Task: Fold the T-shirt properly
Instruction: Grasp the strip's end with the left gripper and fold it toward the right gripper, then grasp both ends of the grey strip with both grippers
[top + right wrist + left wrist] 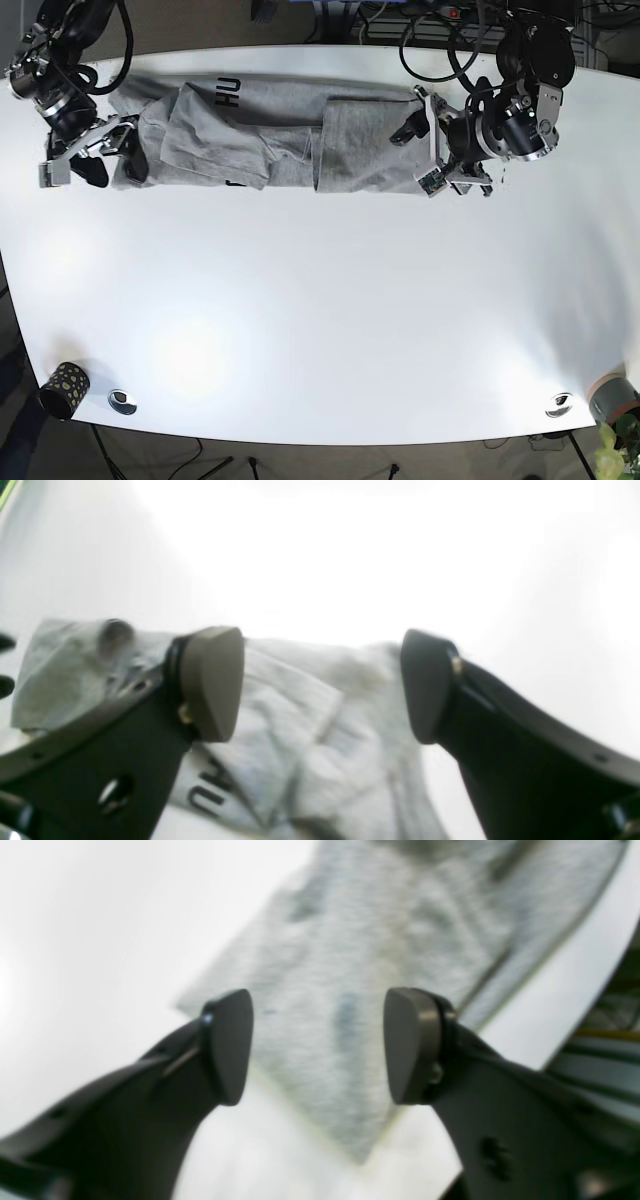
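A white table [320,300] fills the base view, with cables and dark equipment behind its far edge. The grey T-shirt [280,130] lies along that far side, partly folded into a long band with black letters near its left end. The right gripper [95,160] sits at the shirt's left end, the left gripper [425,140] at its right end. A small dark cup [63,388] stands at the near left corner.

In the left wrist view, the left gripper [317,1045] has its fingers spread apart above a blurred corner of the T-shirt [370,965], holding nothing.

In the right wrist view, the right gripper [322,685] is likewise spread wide over rumpled folds of the T-shirt [310,730], empty.
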